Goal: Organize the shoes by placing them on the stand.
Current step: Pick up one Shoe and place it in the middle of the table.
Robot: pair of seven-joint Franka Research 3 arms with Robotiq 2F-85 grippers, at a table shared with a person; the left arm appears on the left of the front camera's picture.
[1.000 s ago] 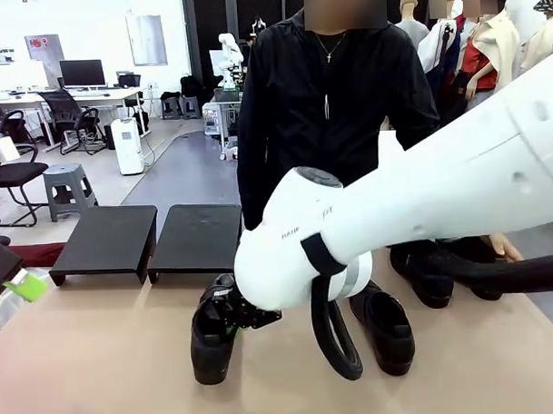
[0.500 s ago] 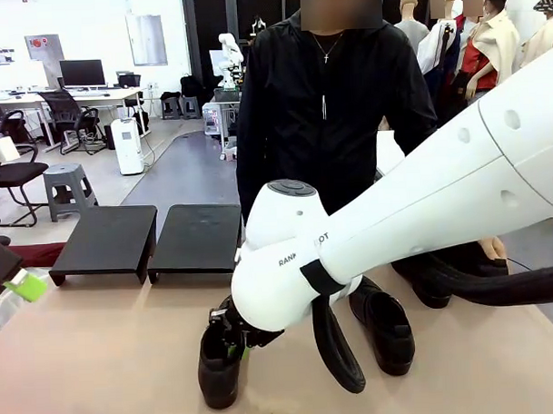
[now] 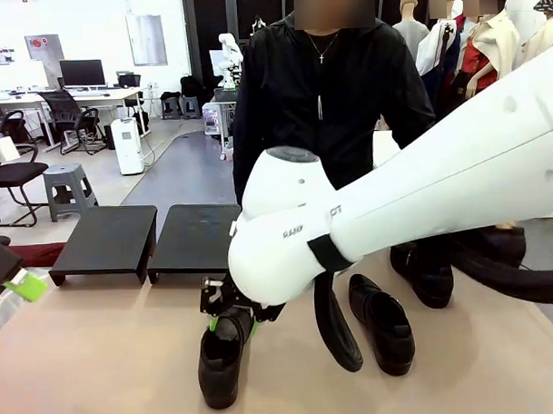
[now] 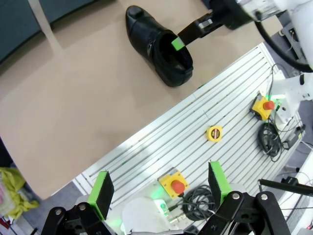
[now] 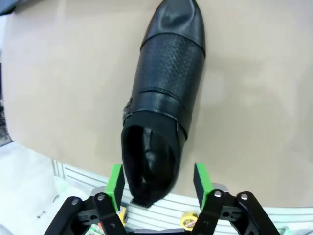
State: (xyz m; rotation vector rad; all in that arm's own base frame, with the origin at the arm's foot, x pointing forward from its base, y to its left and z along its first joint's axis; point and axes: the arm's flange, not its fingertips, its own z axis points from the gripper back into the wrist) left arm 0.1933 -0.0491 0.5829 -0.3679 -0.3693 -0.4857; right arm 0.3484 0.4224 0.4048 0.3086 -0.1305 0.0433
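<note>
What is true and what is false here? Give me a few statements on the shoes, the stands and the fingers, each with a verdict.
1. The right gripper has its fingers open on either side of the heel of a black shoe. True.
2. That shoe hangs in the air. False: it lies on the table, heel at the near edge.
3. The left gripper holds a shoe. False: its fingers are open with nothing between them.
4. The two black stands carry no shoes on the tops that show. True.
5. No other shoe is on the table. False: a second shoe lies there too.
</note>
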